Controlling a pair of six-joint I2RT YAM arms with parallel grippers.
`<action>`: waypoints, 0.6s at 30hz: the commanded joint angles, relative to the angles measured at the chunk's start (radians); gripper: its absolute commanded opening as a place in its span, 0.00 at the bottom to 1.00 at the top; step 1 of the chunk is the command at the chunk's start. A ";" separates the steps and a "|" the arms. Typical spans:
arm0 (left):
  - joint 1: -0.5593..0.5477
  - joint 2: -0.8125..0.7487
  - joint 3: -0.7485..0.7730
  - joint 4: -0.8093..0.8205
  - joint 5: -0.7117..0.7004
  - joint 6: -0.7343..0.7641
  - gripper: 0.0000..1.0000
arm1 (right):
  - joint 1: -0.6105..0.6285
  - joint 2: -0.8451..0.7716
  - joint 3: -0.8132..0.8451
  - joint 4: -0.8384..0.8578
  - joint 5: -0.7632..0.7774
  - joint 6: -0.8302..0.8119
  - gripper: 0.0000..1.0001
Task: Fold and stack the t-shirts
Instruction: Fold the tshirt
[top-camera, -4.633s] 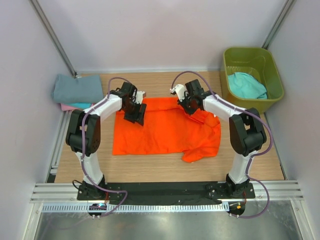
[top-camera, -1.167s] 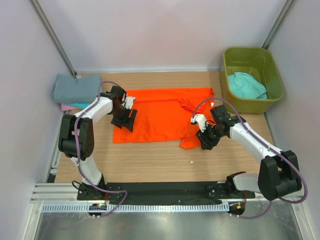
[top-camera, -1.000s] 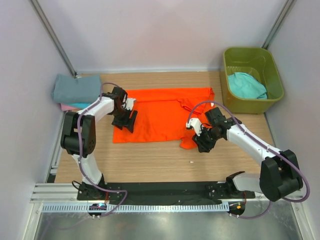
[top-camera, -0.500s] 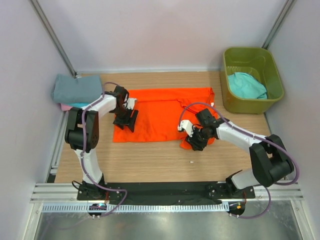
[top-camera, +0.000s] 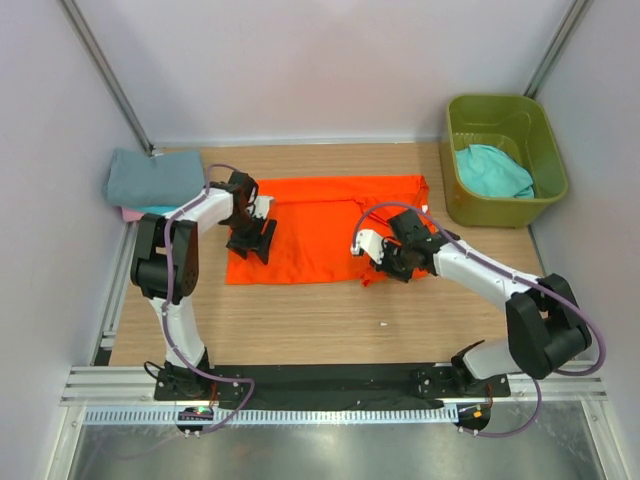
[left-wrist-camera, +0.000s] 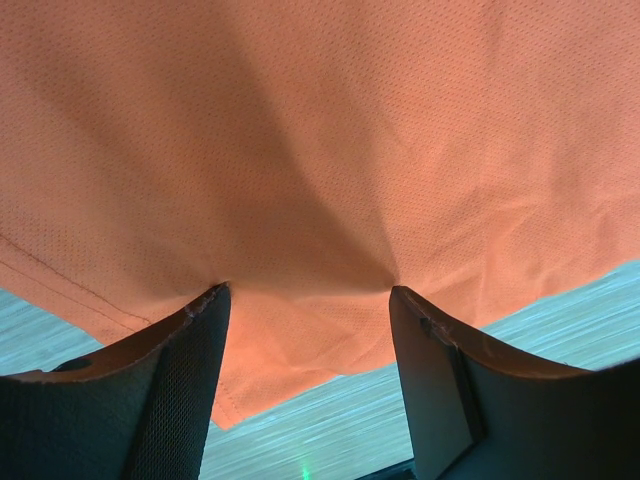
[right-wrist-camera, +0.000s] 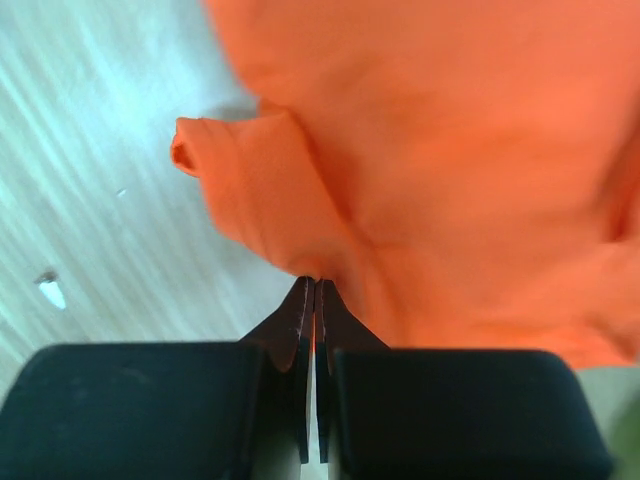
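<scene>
Starting at the left, the folded stack (top-camera: 155, 178), grey-blue on top with pink and teal edges beneath, sits at the table's (top-camera: 300, 335) far-left corner exactly as it did a second ago. My left gripper (left-wrist-camera: 305, 295) has not shifted either. Its jaws are spread wide and both fingertips (left-wrist-camera: 208, 312) bear down on the orange t-shirt (top-camera: 320, 225) near its near-left corner, pinning that side flat. The change is further right. My right gripper (right-wrist-camera: 315, 285), jaws clenched on a bunched fold at the shirt's near-right corner, has swung in from the right, but that lump still spills toward me. I judge this to be the first side fold under way, with the left side anchored so that the pull does not slide the whole shirt. Squaring and stacking remain. At the far right, the olive-green tub (top-camera: 548, 150) holds a teal t-shirt (top-camera: 493, 172), not yet touched.
</scene>
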 joint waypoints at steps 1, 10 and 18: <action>-0.004 0.034 0.023 0.023 0.022 -0.008 0.66 | 0.001 -0.057 0.114 -0.006 0.054 -0.046 0.03; -0.004 0.028 0.026 0.020 0.031 -0.013 0.66 | 0.000 0.041 0.105 0.205 0.178 0.020 0.20; -0.008 -0.006 0.009 0.020 0.031 -0.014 0.66 | 0.000 -0.163 0.096 0.351 0.376 0.022 0.37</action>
